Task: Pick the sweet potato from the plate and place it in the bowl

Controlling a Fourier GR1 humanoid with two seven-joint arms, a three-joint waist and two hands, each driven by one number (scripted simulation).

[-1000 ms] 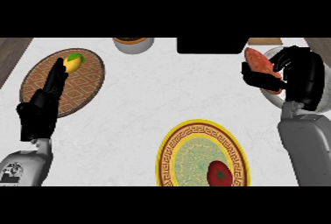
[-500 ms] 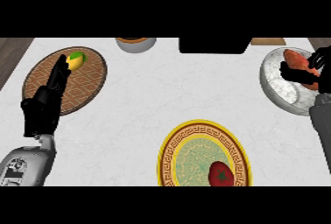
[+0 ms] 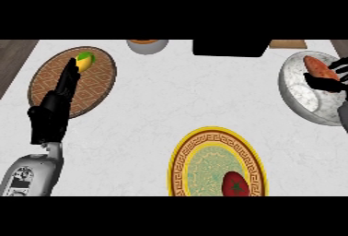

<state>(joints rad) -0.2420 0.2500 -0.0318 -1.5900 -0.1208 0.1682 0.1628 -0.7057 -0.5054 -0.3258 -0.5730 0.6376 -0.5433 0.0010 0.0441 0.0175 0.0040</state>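
The orange-red sweet potato (image 3: 315,66) lies inside the grey marbled bowl (image 3: 298,99) at the right edge of the head view. My right hand (image 3: 325,84) comes in from the right edge over the bowl, its fingers and thumb curled round the sweet potato. Most of that hand is cut off by the edge. The yellow-rimmed plate (image 3: 182,162) sits at the lower middle and holds only a red vegetable (image 3: 234,185). Resting open at the left is my left hand (image 3: 50,115), fingers pointing up.
A brown patterned plate (image 3: 42,84) at the upper left carries a yellow-green fruit (image 3: 85,60), just beyond my left fingertips. A small bowl (image 3: 147,45), a black block (image 3: 228,48) and a wooden piece (image 3: 285,44) line the far edge.
My right hand has carried the sweet potato to the right and down into the bowl, sliding partly out of view. The left hand has stayed still.
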